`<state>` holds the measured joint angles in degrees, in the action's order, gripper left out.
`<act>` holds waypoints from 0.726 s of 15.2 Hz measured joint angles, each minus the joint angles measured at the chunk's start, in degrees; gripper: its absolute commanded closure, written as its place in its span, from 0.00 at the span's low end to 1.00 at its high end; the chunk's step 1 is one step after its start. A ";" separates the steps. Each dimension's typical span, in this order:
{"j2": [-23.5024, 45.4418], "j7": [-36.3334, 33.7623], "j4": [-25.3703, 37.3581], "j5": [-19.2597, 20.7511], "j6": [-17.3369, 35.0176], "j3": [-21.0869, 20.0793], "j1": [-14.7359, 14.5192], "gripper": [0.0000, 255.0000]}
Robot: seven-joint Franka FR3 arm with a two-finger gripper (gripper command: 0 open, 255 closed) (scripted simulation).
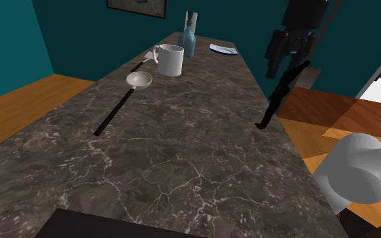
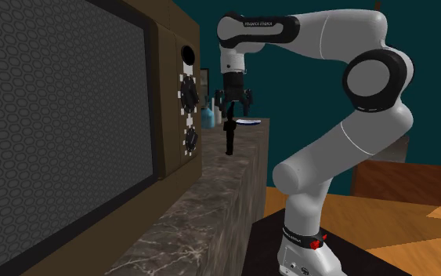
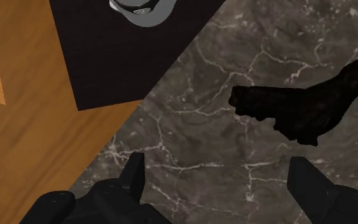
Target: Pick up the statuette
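Observation:
The statuette (image 1: 277, 94) is a slim black figure standing upright near the marble counter's (image 1: 182, 155) edge at the shoulder view's right. In the second exterior view the statuette (image 2: 229, 137) stands straight below my gripper (image 2: 235, 108), with no visible gap between them. My gripper (image 1: 281, 66) hangs above it, open and holding nothing. In the wrist view the statuette (image 3: 304, 105) lies ahead of the gripper (image 3: 215, 165), nearer one finger (image 3: 311, 184) than the other; the fingers stand wide apart.
A white mug (image 1: 170, 59), a grey ladle (image 1: 139, 81) with a black handle, a blue bottle (image 1: 187, 40) and a small plate (image 1: 222, 49) sit farther along the counter. A big brown appliance (image 2: 93, 118) with dials stands on it. Wooden floor (image 3: 25, 140) lies beyond the edge.

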<state>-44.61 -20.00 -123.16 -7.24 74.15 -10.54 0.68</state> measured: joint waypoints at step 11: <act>1.58 -9.93 7.82 -3.19 -7.01 -5.92 0.93 0.00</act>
<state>-43.02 -29.93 -115.34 -10.43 67.14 -16.46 1.61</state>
